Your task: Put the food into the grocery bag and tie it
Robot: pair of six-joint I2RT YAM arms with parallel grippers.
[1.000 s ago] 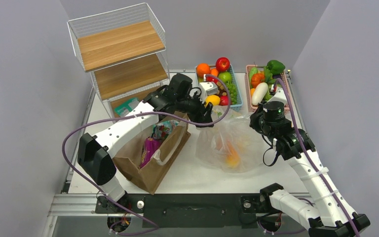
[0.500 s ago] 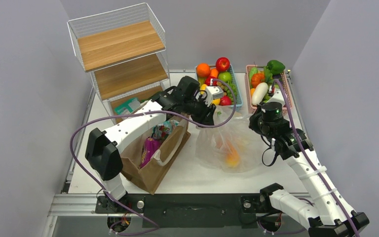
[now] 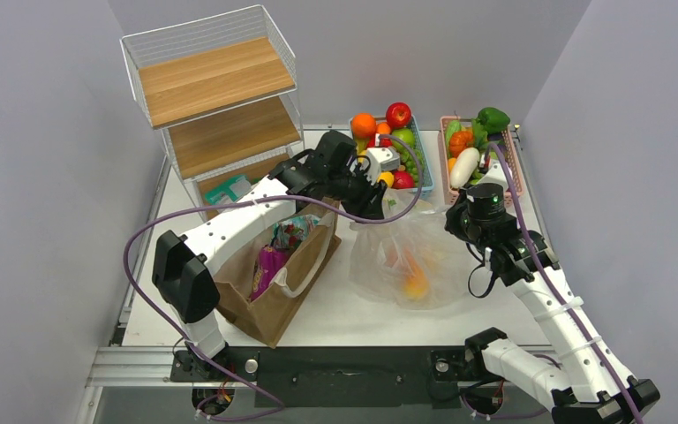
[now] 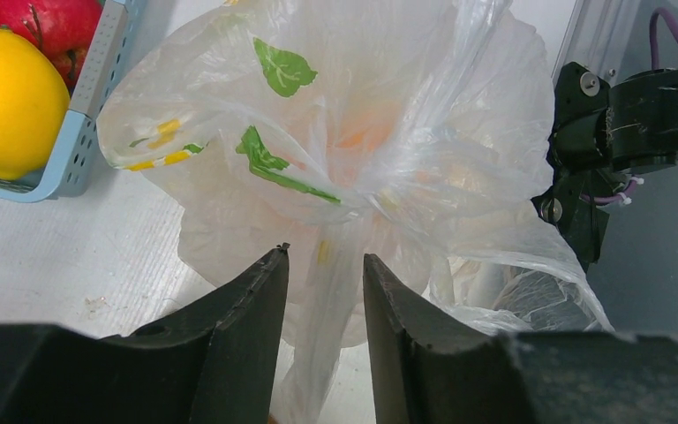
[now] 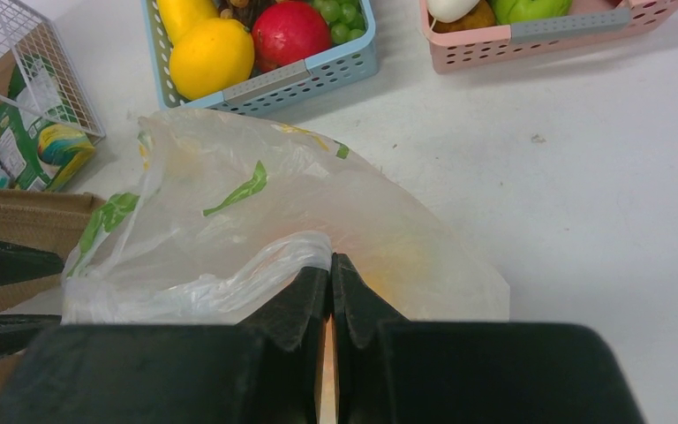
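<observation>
We see the grocery bag sitting on the white table, in the middle and a bit to the right. It is thin and see-through, with green leaves and yellow bits on it. Low down inside it sits a small orange fruit.

The left gripper is at the top of the bag, on its left side. Its jaws stand a little apart, and the bunched-up neck of the bag hangs down between them. The right gripper comes in from the other side. Its jaws are pressed tight together on a fold of the bag's rim.

Lots of stuff crowds round. Just behind the bag is a blue basket with a lemon, a red apple and green grapes. Next to it is a pink basket of vegetables. Close on the bag's left stands an open brown paper bag with a purple packet and a teal packet in it. The left arm reaches right over the paper bag. Behind that is a wire shelf rack with a green packet at the bottom.
</observation>
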